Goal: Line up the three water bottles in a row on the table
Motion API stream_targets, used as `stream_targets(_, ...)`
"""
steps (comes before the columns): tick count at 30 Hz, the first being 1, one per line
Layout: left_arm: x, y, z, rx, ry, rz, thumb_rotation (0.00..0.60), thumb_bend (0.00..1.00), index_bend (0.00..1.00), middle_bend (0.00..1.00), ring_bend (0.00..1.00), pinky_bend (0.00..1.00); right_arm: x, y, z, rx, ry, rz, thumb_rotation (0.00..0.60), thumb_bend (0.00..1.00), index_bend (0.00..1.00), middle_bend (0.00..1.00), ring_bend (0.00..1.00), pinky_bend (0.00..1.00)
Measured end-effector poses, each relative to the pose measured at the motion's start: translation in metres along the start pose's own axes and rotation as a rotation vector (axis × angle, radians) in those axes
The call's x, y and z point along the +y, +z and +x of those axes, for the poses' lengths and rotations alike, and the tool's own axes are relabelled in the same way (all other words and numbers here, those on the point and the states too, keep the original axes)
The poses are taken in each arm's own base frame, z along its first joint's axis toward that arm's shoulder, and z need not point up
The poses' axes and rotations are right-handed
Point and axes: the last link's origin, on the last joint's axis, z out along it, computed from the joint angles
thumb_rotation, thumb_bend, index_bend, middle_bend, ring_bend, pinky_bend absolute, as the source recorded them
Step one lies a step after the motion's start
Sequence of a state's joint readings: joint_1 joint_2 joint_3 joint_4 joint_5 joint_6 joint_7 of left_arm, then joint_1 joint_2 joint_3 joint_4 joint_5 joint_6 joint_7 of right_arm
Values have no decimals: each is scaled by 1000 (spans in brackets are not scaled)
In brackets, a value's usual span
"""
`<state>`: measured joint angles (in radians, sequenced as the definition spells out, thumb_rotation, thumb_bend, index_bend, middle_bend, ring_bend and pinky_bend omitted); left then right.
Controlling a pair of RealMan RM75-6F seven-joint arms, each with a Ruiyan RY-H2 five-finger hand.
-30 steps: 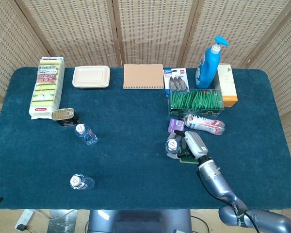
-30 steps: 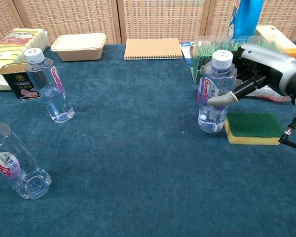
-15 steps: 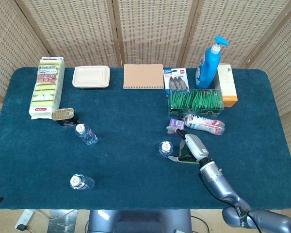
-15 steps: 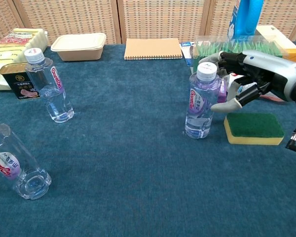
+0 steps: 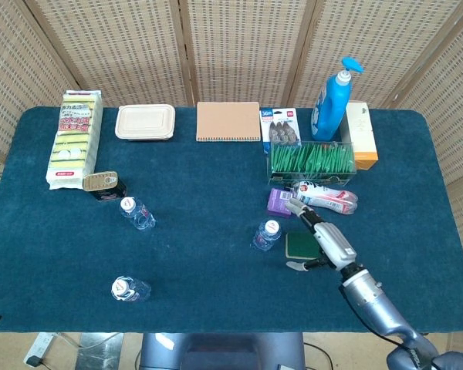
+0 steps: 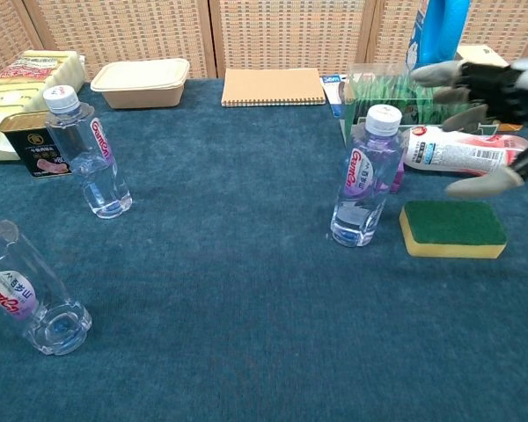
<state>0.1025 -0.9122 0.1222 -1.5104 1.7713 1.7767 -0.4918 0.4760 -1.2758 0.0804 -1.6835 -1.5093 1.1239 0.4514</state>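
Note:
Three clear water bottles with white caps stand on the blue tablecloth. One bottle (image 5: 266, 235) (image 6: 365, 189) is upright at centre right, just left of a green sponge (image 5: 299, 244) (image 6: 451, 229). A second bottle (image 5: 137, 214) (image 6: 88, 154) stands at the left beside a tin. The third bottle (image 5: 130, 289) (image 6: 22, 294) stands near the front left edge. My right hand (image 5: 326, 241) (image 6: 502, 88) hovers to the right of the centre bottle, over the sponge, fingers spread and holding nothing. Only a fingertip of my left hand shows, at the left edge of the head view.
A tin can (image 5: 100, 183), a sponge pack (image 5: 76, 139), a lunch box (image 5: 145, 122) and a notebook (image 5: 228, 121) lie along the back and left. A green-packet box (image 5: 312, 159), blue pump bottle (image 5: 332, 100), tube (image 5: 328, 195) and purple item (image 5: 278, 200) crowd the right.
The right hand slid the centre bottle a little left, away from the sponge, then let go of it and pulled back to the right with its fingers spread.

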Motion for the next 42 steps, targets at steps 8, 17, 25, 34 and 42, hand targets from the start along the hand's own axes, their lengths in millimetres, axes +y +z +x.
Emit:
stream_targets(8, -9, 6, -10, -72, 33, -36, 600, 79, 0, 0, 0, 11, -1, -79, 36, 33, -93, -96, 600, 0, 7, 13, 17, 155)
stream_targets(17, -29, 30, -40, -222, -66, -167, 600, 71, 0, 0, 0, 11, 8, -147, 53, 92, -264, -211, 600, 0, 18, 15, 0, 108)
stream_targets(25, -26, 62, -97, -313, -289, -299, 600, 72, 0, 0, 0, 11, 12, -191, 54, 238, -316, -222, 600, 0, 30, 15, 0, 107)
stream_targets(34, 6, 98, -151, -409, -471, -393, 600, 71, 0, 0, 0, 22, 17, -201, 53, 245, -289, -191, 600, 0, 39, 16, 0, 107)
stream_targets(42, 32, 114, -184, -495, -548, -398, 600, 100, 0, 0, 0, 141, 14, -201, 55, 243, -271, -164, 600, 0, 40, 16, 0, 107)
